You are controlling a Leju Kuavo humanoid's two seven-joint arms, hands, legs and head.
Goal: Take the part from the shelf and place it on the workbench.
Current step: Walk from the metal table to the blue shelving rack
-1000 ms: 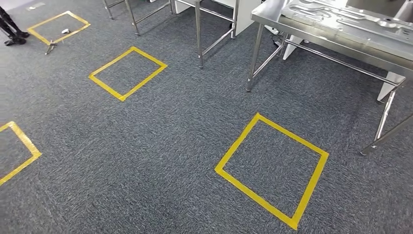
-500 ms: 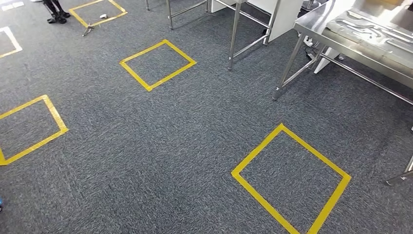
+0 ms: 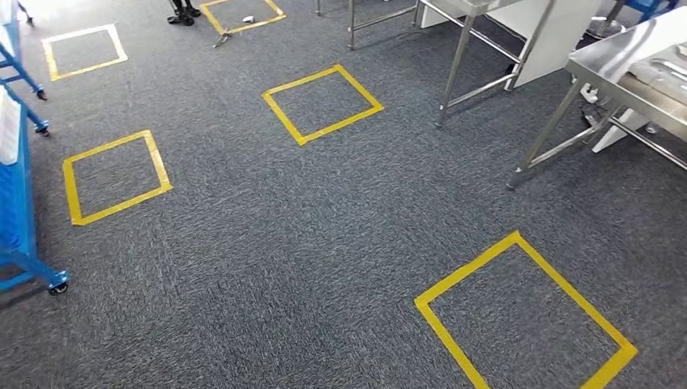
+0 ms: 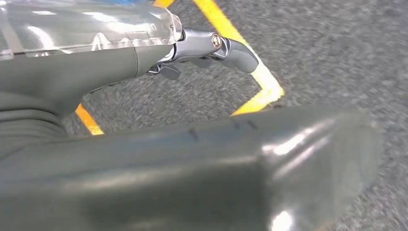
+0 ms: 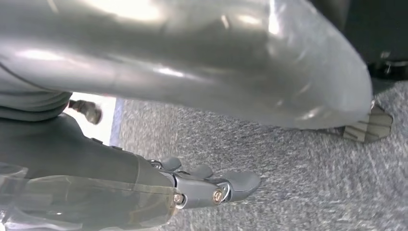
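From the head view, grey carpet (image 3: 267, 243) carries yellow tape squares (image 3: 322, 104); a steel desk (image 3: 624, 57) stands to the right of them, a blue shelf (image 3: 16, 186) to their left. What lies on the desk cannot be made out as the part. At the left wrist, the left hand (image 4: 211, 48) hangs above tape, fingers extended, holding nothing. At the right wrist, the right hand (image 5: 211, 185) hangs over carpet, fingers extended, holding nothing.

Head view: high on the robot, facing forward and down over grey carpet (image 3: 267, 243), the steel desk (image 3: 624, 57) at far right.
Left wrist view: close behind the left robot hand (image 4: 144, 159), above carpet.
Right wrist view: close behind the right robot hand (image 5: 183, 62).
Shared: carpet, probably the same floor.
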